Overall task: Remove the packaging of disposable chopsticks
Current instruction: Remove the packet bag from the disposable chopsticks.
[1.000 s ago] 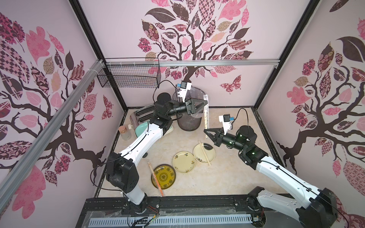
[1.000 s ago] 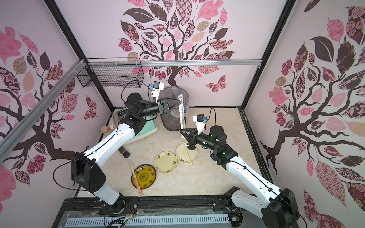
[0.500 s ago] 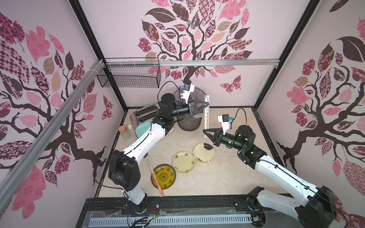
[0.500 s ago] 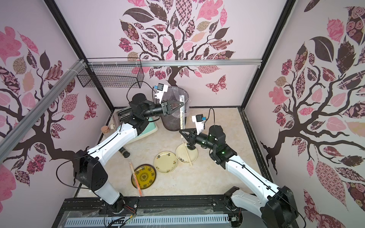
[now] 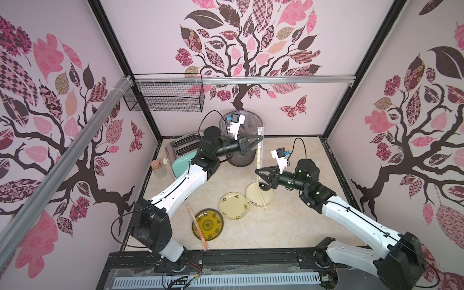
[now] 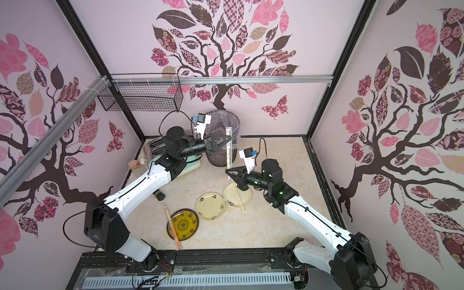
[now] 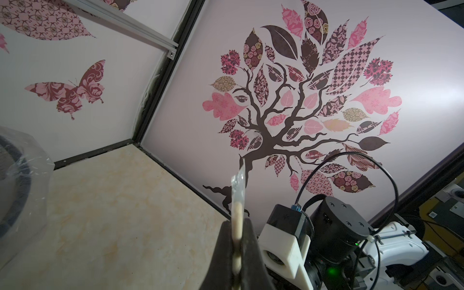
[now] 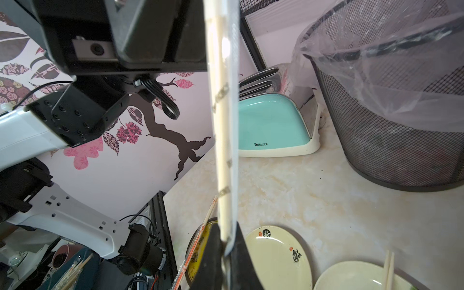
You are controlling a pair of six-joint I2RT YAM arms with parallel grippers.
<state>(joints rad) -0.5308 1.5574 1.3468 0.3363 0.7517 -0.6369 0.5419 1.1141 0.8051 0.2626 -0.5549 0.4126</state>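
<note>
Between left pincer (image 5: 261, 137) and right pincer (image 5: 256, 171), both tight on it: clear printed sleeve (image 5: 259, 153).

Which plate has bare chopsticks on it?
The pale plate nearest the right gripper; the middle plate holds nothing, and the dark plate carries an orange-red wrapped pair.

- The left arm (image 5: 185, 183) stretched from its near base up toward the back, forearm about level.
- The left pincer (image 5: 261, 138) was clamped tight on the upper part of the packaging (image 5: 259, 153).
- The right arm (image 5: 351, 216) rose from its near base, forearm pointing across toward the left arm.
- The right pincer (image 5: 257, 171) was closed on the packaging's lower end, below the left pincer.
</note>
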